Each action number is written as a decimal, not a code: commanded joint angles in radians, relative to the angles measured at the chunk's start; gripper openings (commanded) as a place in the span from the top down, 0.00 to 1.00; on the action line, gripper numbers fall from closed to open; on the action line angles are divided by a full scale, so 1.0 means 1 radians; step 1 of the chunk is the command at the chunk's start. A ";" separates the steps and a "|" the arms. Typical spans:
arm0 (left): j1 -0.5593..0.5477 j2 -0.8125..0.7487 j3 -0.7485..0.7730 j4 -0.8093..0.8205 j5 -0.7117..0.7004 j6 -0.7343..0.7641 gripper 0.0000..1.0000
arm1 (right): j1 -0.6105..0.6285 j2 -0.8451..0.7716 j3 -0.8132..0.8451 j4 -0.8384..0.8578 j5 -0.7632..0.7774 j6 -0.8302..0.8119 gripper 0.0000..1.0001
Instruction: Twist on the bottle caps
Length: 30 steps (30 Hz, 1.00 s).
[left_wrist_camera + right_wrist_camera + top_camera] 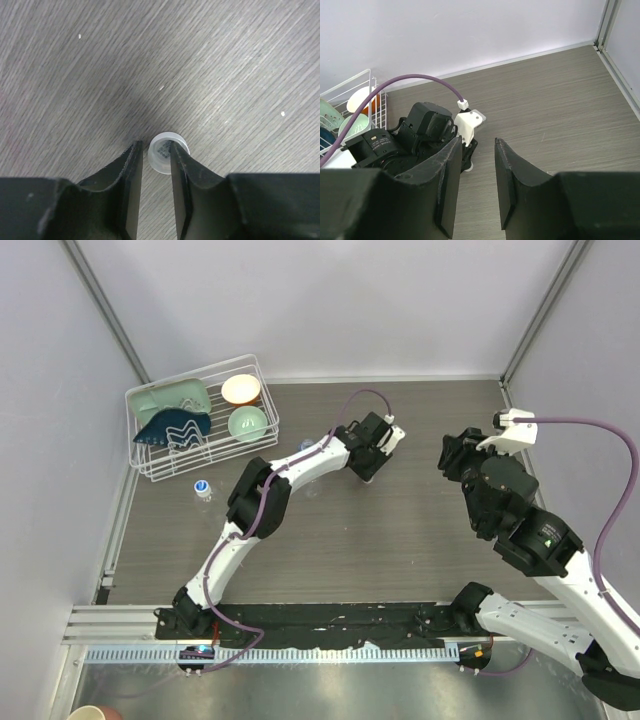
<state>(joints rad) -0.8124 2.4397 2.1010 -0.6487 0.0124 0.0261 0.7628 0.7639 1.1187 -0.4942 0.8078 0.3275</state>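
Bare tabletop [400, 540] lies open in the middle of the top view. It runs between the left arm [260, 500], slanting from lower left to centre, and the right arm [520, 520] along the right side. A wire dish rack [150, 465] fills the upper left corner, with a small bottle [203, 488] just below it. Walls [330, 300] close the far edge and both sides.

Soft, even overhead light fills the booth, throwing a smudgy dark shadow on the grey wood-grain tabletop [60, 60] beside the small round white plastic cap [165, 137].
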 commanded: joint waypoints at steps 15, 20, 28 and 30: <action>-0.088 -0.296 0.073 -0.111 -0.002 0.052 1.00 | 0.001 0.057 0.151 -0.010 -0.022 0.051 0.61; -0.133 -0.653 -0.089 -0.031 -0.061 0.080 1.00 | 0.001 0.081 0.252 -0.063 -0.059 0.125 0.58; -0.172 -1.243 -0.628 0.386 -0.045 0.328 1.00 | 0.001 0.101 0.322 -0.069 -0.260 0.320 0.43; -0.176 -1.404 -0.802 0.566 0.032 0.392 1.00 | 0.001 0.100 0.287 0.021 -0.420 0.418 0.34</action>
<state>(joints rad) -0.9760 1.1965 1.5795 -0.3889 -0.0528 0.2379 0.7628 0.8513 1.4033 -0.5674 0.6399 0.5632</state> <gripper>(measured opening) 0.014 0.597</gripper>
